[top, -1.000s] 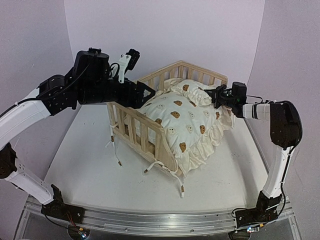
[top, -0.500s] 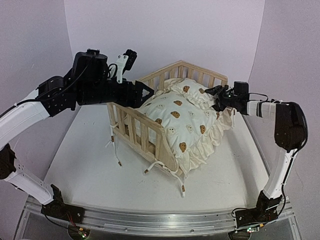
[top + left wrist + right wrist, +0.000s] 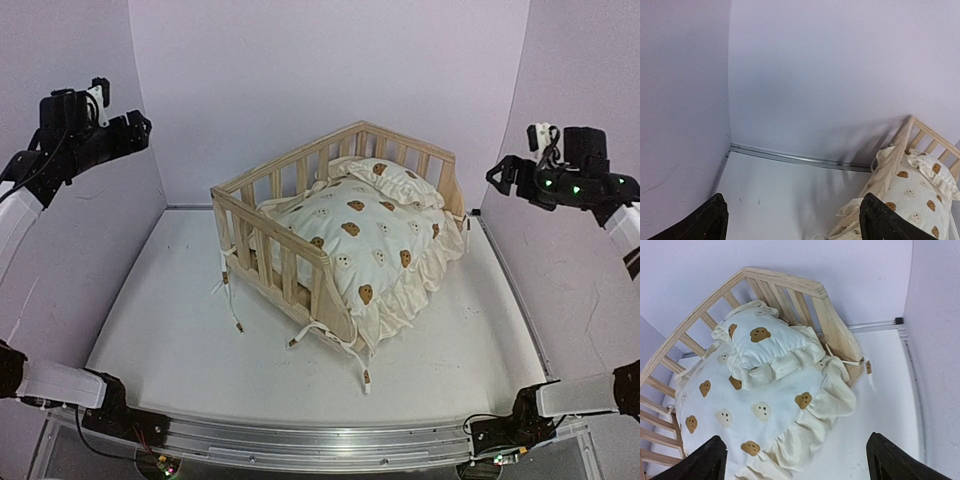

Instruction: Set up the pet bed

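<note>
White table top [image 3: 170, 300] in shot, matte, with a couple of faint marks on it in the left wrist view. Behind it, a pale lilac back wall [image 3: 320, 70], and matching side walls left [image 3: 100, 250] and right [image 3: 575, 300] close it in. A thin metal strip [image 3: 790, 158] runs along the foot of the back wall, with a small black block [image 3: 898, 320] at its right end. Along the near edge, a brushed aluminium rail [image 3: 320, 442]
</note>
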